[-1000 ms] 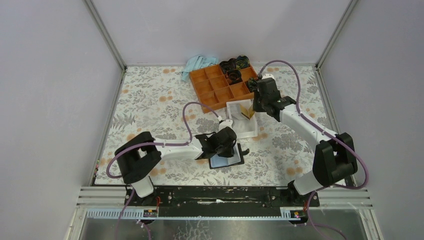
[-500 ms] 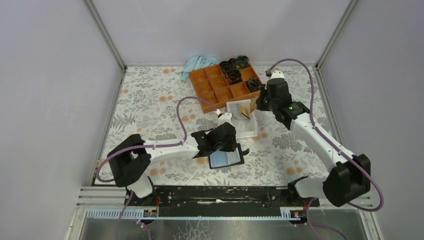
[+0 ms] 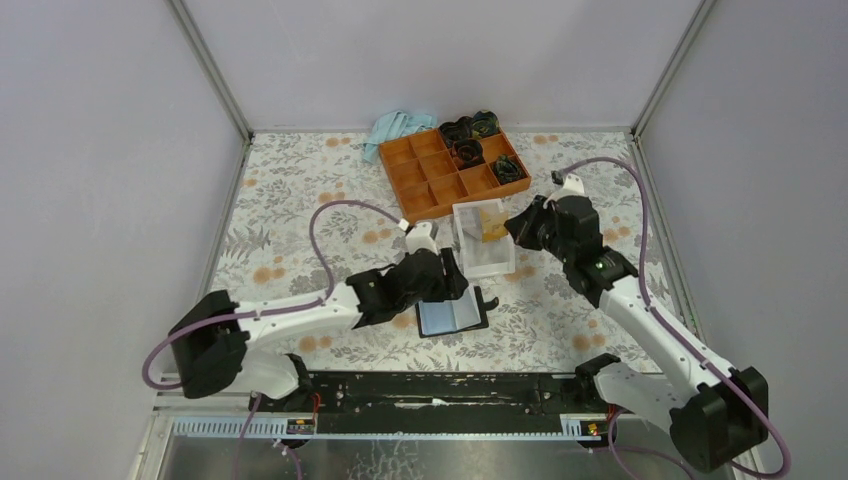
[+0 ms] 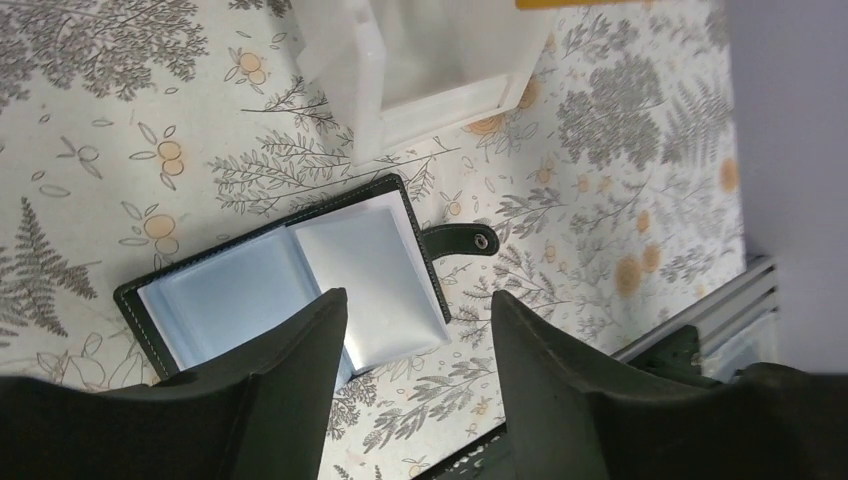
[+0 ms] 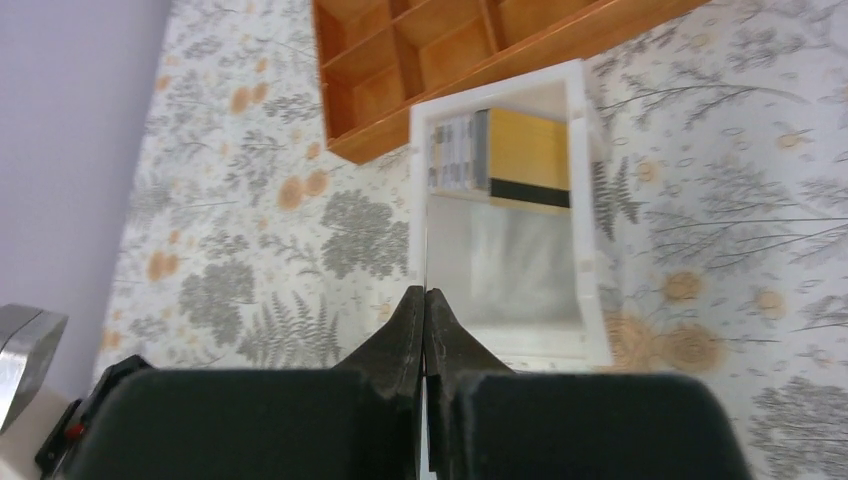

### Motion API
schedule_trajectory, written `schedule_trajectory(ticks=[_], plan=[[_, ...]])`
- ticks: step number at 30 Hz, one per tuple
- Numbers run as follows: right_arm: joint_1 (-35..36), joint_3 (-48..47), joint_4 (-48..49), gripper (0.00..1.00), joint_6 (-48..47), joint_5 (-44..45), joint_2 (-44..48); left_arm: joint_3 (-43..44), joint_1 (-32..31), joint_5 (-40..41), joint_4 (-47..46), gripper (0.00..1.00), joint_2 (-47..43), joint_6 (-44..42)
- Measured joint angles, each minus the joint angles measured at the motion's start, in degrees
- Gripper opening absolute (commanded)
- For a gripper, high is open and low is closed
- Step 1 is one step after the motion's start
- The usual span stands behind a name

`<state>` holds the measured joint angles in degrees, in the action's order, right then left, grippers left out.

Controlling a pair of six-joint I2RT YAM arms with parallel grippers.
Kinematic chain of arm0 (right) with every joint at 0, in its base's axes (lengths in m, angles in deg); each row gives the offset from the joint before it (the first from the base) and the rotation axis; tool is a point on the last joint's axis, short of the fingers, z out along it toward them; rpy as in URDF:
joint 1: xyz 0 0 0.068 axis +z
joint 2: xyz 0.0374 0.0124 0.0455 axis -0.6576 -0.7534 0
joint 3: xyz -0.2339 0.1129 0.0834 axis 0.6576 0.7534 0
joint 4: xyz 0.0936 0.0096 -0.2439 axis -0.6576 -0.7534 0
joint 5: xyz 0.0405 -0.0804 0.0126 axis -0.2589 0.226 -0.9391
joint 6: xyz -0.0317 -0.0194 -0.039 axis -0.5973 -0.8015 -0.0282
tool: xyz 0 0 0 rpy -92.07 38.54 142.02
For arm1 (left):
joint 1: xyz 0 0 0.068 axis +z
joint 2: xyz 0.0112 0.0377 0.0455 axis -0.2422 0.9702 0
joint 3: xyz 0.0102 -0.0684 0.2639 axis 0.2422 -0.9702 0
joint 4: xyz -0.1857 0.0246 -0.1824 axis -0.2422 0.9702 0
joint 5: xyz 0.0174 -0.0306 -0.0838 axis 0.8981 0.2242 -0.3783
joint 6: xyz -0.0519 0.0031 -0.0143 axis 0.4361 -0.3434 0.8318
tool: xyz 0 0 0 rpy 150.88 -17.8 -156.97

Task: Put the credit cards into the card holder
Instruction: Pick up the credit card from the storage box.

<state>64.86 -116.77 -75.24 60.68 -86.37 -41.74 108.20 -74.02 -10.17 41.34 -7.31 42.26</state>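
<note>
1. Top external view is showing the card holder (image 3: 455, 315) lying open on the floral-patterned desk (image 3: 300, 210) toward the near edge. It is a black stitched fold with smooth light-blue lining, its snap tab (image 4: 462, 240) sticking out to the right.
2. The credit cards (image 5: 520, 150), flat yellow-orange plastic with a dark stripe, are leaning inside the white box (image 3: 472, 262), just beyond the holder.
3. The left gripper (image 4: 415, 315) is hovering over the holder, fingers spread around nothing.
4. The right gripper (image 5: 424, 305) is sitting just right of the box, fingers pressed together; whether anything thin is caught between them is hard to make out.
5. The orange tray (image 3: 420, 182) is holding dark items too small to identify.
</note>
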Motion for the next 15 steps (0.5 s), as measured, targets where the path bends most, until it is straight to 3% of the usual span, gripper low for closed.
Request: schedule_trajectory(ticks=[6,15], plan=[[1.92,9.97,11.19,0.0,8.04,-3.15,6.43,-8.87,0.0,1.33,-6.05,0.68,-8.04,5.33],[7.91,21.05,27.47,0.0,21.44,-4.15,9.88,-22.64,0.0,3.34,-22.47,0.74,-14.8,10.29]])
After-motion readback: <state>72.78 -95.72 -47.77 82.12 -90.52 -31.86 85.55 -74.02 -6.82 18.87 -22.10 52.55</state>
